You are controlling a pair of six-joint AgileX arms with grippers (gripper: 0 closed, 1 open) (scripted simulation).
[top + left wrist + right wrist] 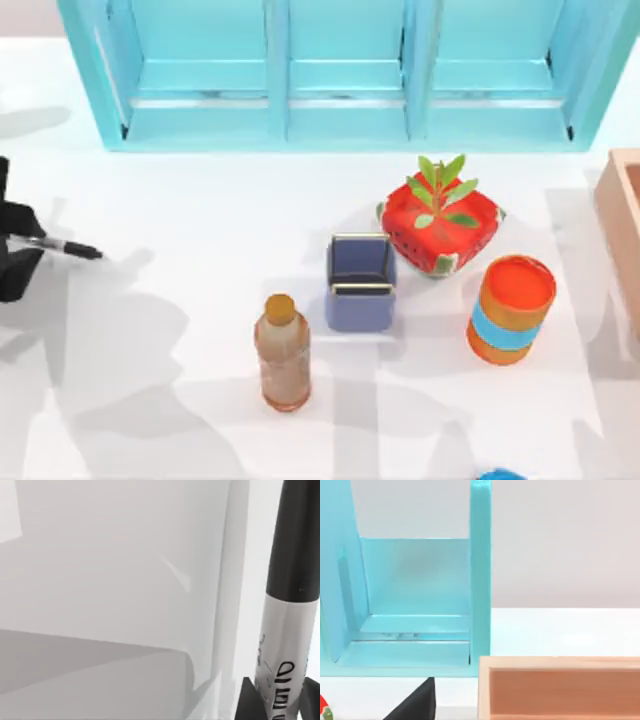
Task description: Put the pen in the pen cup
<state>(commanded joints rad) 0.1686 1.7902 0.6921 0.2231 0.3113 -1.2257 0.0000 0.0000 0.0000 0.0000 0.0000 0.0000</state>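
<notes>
Pen held at far left, cup waiting mid-table

Pen [62,246] sits clamped in the left tool [18,245] at the tabletop's [180,220] left edge, well apart from the cup [360,284]. The left wrist view shows the barrel [287,630] pinched near its silvery middle, black end running away from the camera. That grip leaves one long end free, which should suit lowering it into a narrow opening.

From above, the pen's long axis lies nearly level, running left to right with the black tip pointing toward the table's right side, slightly downward in that view. I judge it must tilt toward upright before it can enter the cup.

The cup stands upright, mouth open to the sky, between the bottle [282,352] and the red planter [440,224], with the orange cylinder [511,309] further right. Those neighbours crowd it, so an approach from above looks safest.

The right tool's state I cannot tell; its wrist view faces the blue shelf [415,605] and a wooden tray [560,687].
</notes>
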